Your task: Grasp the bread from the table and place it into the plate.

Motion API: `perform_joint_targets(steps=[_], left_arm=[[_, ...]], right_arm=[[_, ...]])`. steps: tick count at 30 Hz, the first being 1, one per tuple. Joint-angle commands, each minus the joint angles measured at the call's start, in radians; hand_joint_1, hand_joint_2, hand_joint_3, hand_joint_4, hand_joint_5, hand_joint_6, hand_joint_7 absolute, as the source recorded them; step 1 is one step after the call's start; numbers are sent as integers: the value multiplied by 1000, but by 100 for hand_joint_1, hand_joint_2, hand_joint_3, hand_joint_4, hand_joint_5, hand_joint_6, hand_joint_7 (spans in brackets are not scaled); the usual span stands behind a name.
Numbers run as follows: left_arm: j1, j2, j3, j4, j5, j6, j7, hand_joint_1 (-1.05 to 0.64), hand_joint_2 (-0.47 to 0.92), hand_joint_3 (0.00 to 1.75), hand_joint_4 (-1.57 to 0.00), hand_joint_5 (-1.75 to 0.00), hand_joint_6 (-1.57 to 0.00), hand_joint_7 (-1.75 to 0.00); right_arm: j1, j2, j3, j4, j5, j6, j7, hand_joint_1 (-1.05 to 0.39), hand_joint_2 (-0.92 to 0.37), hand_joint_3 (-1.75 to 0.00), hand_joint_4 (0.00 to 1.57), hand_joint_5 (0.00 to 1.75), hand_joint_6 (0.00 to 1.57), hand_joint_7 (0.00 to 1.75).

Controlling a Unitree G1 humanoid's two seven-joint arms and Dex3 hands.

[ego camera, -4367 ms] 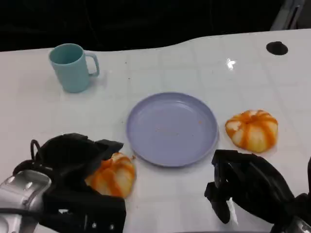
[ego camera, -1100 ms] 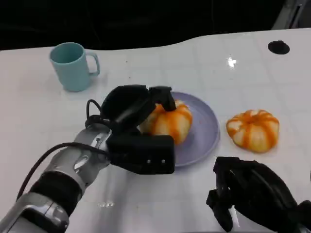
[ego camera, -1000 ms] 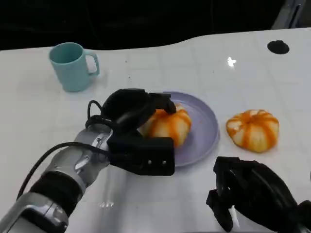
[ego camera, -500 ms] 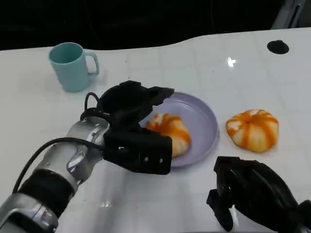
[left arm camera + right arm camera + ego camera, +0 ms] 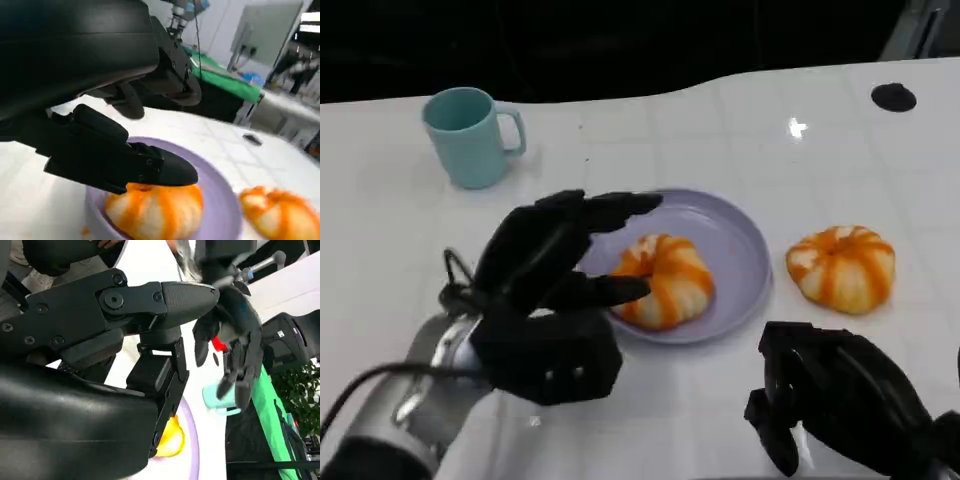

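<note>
Nearest the camera, the right hand (image 5: pixel 840 405) sits low at the tabletop's (image 5: pixel 740 130) front edge, fingers curled in w/ nothing in them — same spot as in the earlier pictures, so it has had no part in the move.

Next out, the left hand (image 5: pixel 555 270) has let go. A few seconds ago its fingers were wrapped on the bread (image 5: pixel 662 280) over the plate (image 5: pixel 735 235); now they are spread apart and empty, and the hand has pulled back toward the robot, fingertips still over the bread. In the left wrist view the fingers (image 5: pixel 150 167) hang over the bread w/ what looks like a thin gap, though contact can't be ruled out there.

The bread now lies in the plate, on its near-left part, resting on its own. That reads as this piece being delivered — release done, retreat under way.

To the right, a second bread (image 5: pixel 840 265) lies on the tabletop just beside the plate, untouched. If it counts too, the right hand is the nearer one for it.

Farthest back, a teal mug (image 5: pixel 470 135) stands upright at the left, well apart from the rest.
</note>
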Motion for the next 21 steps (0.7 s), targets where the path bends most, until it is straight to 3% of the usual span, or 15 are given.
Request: perform_joint_targets(steps=[1,7,12,15,21], left_arm=[[124,-49,74,-110,-223,-48,-83,-50,92,23,-50,-139,-59,-76],[295,-112,125,-300,-479,54,-225,-56,92,33,-55,-167,-52,-134],[459,-146,135,-472,-620,183,-293,-61,92,38,-67,-174,-51,-162],[540,-165,142,-547,-679,238,-313,-62,92,40,-74,-175,-52,-173],[658,-183,156,-659,-814,366,-368,-64,92,38,-86,-175,-62,-175]], right_arm=[[1,-10,-6,-12,8,-2,-3,-92,-92,-37,129,163,110,157],[-3,-13,-9,-12,14,2,0,-92,-92,-37,128,163,109,158],[-5,-16,-8,-14,13,7,0,-91,-92,-37,127,165,108,159],[-4,-16,-8,-16,17,9,4,-91,-92,-36,127,165,108,159],[-1,-18,-7,-25,15,18,-2,-92,-92,-36,128,165,109,158]])
